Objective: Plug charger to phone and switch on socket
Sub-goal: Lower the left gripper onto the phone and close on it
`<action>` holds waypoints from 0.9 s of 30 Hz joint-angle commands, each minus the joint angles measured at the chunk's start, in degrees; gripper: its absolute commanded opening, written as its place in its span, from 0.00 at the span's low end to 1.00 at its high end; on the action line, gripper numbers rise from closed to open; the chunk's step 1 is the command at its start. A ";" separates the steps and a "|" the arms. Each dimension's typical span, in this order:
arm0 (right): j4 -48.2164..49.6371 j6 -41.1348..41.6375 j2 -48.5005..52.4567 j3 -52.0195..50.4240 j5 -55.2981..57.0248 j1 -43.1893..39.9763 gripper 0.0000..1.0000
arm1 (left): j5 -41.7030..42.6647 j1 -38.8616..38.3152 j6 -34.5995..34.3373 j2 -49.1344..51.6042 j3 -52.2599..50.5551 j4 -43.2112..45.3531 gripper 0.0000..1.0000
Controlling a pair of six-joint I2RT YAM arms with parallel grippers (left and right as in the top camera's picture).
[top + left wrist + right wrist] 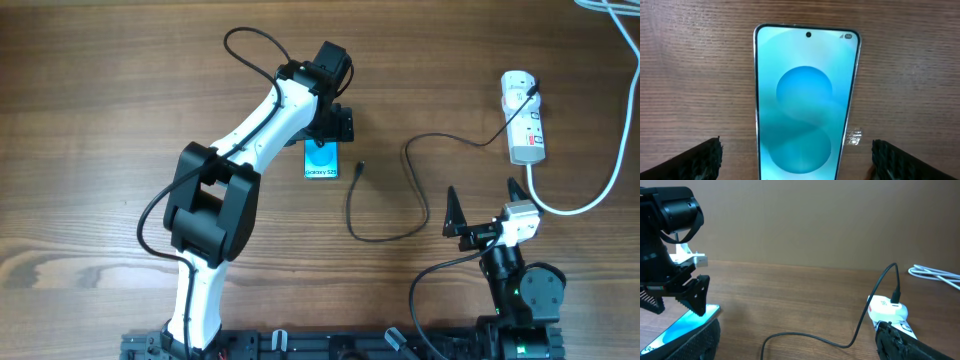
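Note:
The phone (321, 162) lies flat on the table, cyan screen up, white band toward me. It fills the middle of the left wrist view (805, 95). My left gripper (328, 135) hangs over its far end, open, one finger on each side (800, 165), not touching it. The charger (400, 215), a thin black cable, runs from the socket (524, 118) in loops to its connector tip (359, 168), which lies loose just right of the phone. My right gripper (485, 205) is open and empty near the front right. In the right wrist view the cable (840, 341), the socket (887, 311) and the phone (675, 327) show.
A thick white cable (600, 195) leaves the socket and curves off the table's right edge; it also shows in the right wrist view (935, 275). A black cable (250, 45) loops along the left arm. A brown wall stands behind the table.

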 commanded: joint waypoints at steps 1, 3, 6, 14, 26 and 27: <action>0.17 -0.68 -0.52 -0.07 0.59 0.17 1.00 | -0.98 -0.15 1.31 1.36 0.92 0.37 1.00; 0.17 -0.70 -0.52 -0.07 0.59 0.17 1.00 | -0.98 -0.15 1.36 2.19 0.92 0.52 1.00; 0.17 -0.68 -0.52 -0.07 0.57 0.17 1.00 | -0.87 -0.22 2.25 3.63 0.92 0.81 1.00; 0.17 -0.68 -0.52 -0.07 0.59 0.15 1.00 | -0.63 -0.48 2.58 5.44 0.92 2.21 1.00; 0.17 -0.68 -0.52 -0.07 0.59 0.17 1.00 | 1.44 -0.52 1.90 5.53 0.70 2.73 1.00; 0.17 -0.68 -0.52 -0.07 0.59 0.17 1.00 | 1.42 -0.52 1.90 5.53 0.42 2.82 1.00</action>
